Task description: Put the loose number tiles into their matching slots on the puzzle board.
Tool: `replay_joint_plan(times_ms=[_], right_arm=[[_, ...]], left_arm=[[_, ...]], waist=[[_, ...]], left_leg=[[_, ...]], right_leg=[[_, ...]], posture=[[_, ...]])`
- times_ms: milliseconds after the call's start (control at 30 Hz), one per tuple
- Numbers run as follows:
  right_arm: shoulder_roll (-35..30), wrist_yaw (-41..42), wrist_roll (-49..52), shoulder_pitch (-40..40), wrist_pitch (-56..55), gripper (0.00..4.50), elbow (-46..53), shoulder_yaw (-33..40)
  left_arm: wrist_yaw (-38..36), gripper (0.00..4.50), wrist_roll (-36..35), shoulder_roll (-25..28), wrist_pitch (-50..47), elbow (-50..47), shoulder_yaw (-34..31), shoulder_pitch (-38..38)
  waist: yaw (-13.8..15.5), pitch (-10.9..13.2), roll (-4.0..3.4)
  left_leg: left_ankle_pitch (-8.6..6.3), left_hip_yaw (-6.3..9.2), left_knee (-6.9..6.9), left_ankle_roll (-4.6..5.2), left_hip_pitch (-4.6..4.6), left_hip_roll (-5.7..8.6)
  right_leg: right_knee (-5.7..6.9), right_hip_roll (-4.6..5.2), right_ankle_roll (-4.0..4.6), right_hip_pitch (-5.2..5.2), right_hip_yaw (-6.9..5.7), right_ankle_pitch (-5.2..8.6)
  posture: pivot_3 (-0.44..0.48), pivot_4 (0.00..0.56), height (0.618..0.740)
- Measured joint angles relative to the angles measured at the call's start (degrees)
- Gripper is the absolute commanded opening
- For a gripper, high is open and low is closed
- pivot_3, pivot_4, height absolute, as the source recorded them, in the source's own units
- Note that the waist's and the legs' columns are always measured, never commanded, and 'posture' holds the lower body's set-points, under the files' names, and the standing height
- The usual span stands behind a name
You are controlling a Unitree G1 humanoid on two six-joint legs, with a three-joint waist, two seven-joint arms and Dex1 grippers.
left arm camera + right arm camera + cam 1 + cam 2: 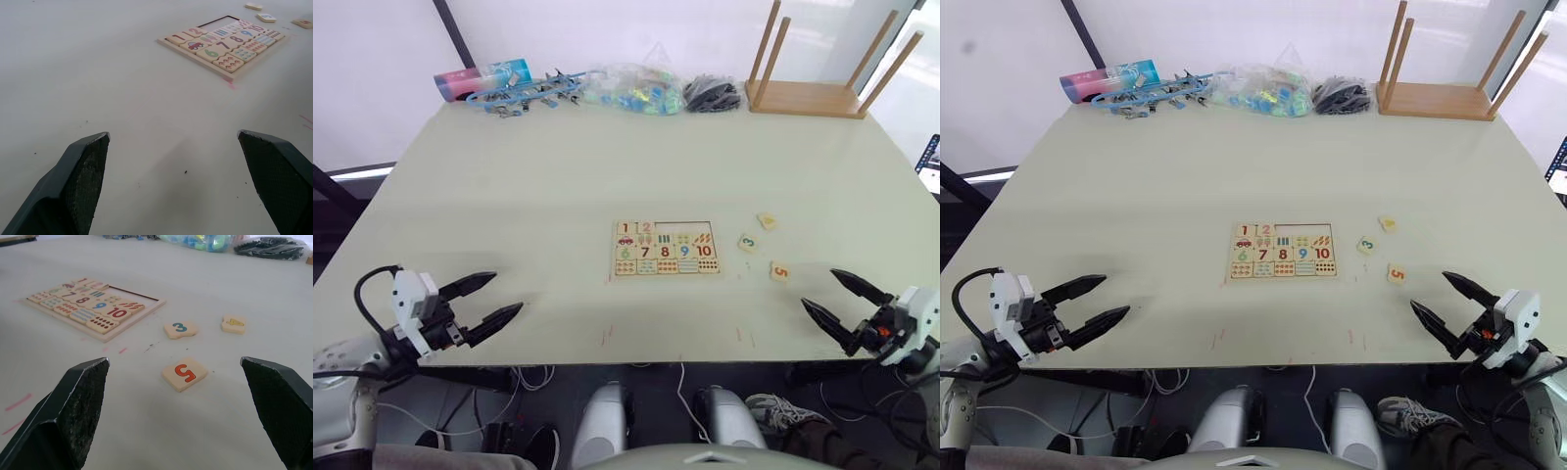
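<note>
A pale table [509, 186] stands before a white wall, its far edge lined with a blue-and-pink tube [481, 78], a bag of coloured pieces [631, 90], a black bundle [712, 95] and an upturned wooden stool [822, 69].

From the head camera, the puzzle board [666, 247] lies near the table's middle. Tiles 1 and 2 sit in its far row; the remaining three slots [683, 227] look empty. Right of the board, well apart from each other, lie the 4 tile [767, 221], the 3 tile [748, 243] and the 5 tile [780, 271]. The left gripper [499, 297] and right gripper [826, 292] hover at the near edge, both spread wide and empty, probably poised to reach.

The left wrist camera looks between its parted fingers [73, 181] towards the board's left end.

The right wrist camera frames the 5 tile between its parted fingers [73, 406], so that tile seems the likeliest next pick.
</note>
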State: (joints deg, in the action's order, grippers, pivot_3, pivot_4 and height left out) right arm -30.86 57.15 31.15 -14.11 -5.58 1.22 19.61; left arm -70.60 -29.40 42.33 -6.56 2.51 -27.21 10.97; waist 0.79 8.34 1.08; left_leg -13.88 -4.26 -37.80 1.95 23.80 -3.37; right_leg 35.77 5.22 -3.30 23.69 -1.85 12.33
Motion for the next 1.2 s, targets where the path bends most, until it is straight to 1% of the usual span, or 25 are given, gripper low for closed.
replay_joint_plan(times_ms=[167,200,300,400,600,633,733,833,933,1200], right_arm=[[-1.9,-2.1,-3.3,4.6,3.8,4.5,0.4,-3.5],[-2.2,-2.4,-3.5,5.2,4.5,4.5,0.5,-3.8],[-3.4,-2.9,-4.5,7.6,7.2,4.5,0.5,-5.4],[-5.1,-3.8,-6.2,11.2,10.8,4.5,0.6,-8.1],[-6.2,-6.0,-9.9,19.4,17.5,4.5,-0.3,-12.5],[-6.2,-6.5,-10.8,21.9,19.1,4.5,-0.9,-13.8],[-6.2,-7.6,-12.8,26.3,21.7,4.5,-2.1,-16.3],[-6.2,-7.8,-13.8,28.4,23.7,4.5,-3.3,-17.7],[-6.2,-7.8,-15.6,33.2,26.8,4.5,-5.2,-20.4],[-6.1,-6.6,-19.4,38.1,28.7,4.5,-10.9,-24.9]], left_arm=[[-4.7,4.44,-0.1,2.6,0.8,0.7,2.1,-3.8],[-5.4,4.44,-0.1,2.8,0.8,0.9,2.2,-4.2],[-7.7,4.44,-0.1,3.3,0.8,1.9,3.6,-5.6],[-10.1,4.44,-0.1,4.2,1.2,2.8,5.3,-8.2],[-14.2,4.44,-0.1,4.8,2.0,3.3,7.4,-11.0],[-15.1,4.44,-0.2,4.8,2.0,3.8,7.9,-12.0],[-16.1,4.44,-1.2,4.8,1.9,4.5,8.0,-14.3],[-16.8,4.44,-1.4,4.9,1.8,5.0,8.3,-14.8],[-17.6,4.44,-1.9,4.9,1.8,5.5,9.8,-17.0],[-18.8,4.44,-3.3,4.5,1.8,7.1,9.9,-18.0]], waist=[[-0.1,0.0,-0.04],[0.0,0.0,-0.04],[-0.1,0.0,-0.03],[0.0,0.1,-0.03],[-0.1,0.1,-0.04],[-0.1,0.1,-0.03],[0.0,0.1,-0.01],[-0.1,0.1,-0.01],[-0.2,0.1,-0.01],[-0.3,0.2,0.01]], left_leg=[[0.0,-0.1,0.02,0.0,0.0,0.0],[0.0,-0.1,0.05,0.0,0.0,0.03],[0.01,-0.1,0.12,0.01,0.04,0.07],[0.13,-0.09,0.12,0.23,0.05,0.09],[0.15,-0.11,0.12,0.25,0.05,0.11],[0.15,-0.11,0.12,0.26,0.06,0.12],[0.17,-0.09,0.12,0.28,0.07,0.15],[0.17,-0.16,0.12,0.28,0.09,0.19],[0.17,-0.17,0.12,0.29,0.09,0.19],[0.18,-0.42,0.13,0.29,0.1,0.16]], right_leg=[[0.0,0.17,0.04,0.05,-0.21,-0.03],[0.0,0.2,0.18,0.05,-0.23,-0.11],[-0.06,0.19,0.23,0.07,-0.26,-0.13],[-0.05,0.18,0.23,0.08,-0.27,-0.14],[-0.06,0.17,0.23,0.09,-0.28,-0.14],[-0.06,0.15,0.23,0.1,-0.28,-0.14],[-0.06,0.11,0.25,0.09,-0.31,-0.14],[-0.08,0.11,0.25,0.09,-0.3,-0.14],[-0.07,0.09,0.25,0.09,-0.3,-0.15],[-0.08,0.02,0.26,0.09,-0.3,-0.14]], posture=[[0.0,0.15,0.737],[0.0,0.15,0.737],[0.0,0.15,0.737],[0.0,0.15,0.737],[0.0,0.15,0.737],[0.0,0.15,0.737],[0.0,0.15,0.737],[0.0,0.15,0.737],[0.0,0.15,0.737],[0.0,0.15,0.737]])
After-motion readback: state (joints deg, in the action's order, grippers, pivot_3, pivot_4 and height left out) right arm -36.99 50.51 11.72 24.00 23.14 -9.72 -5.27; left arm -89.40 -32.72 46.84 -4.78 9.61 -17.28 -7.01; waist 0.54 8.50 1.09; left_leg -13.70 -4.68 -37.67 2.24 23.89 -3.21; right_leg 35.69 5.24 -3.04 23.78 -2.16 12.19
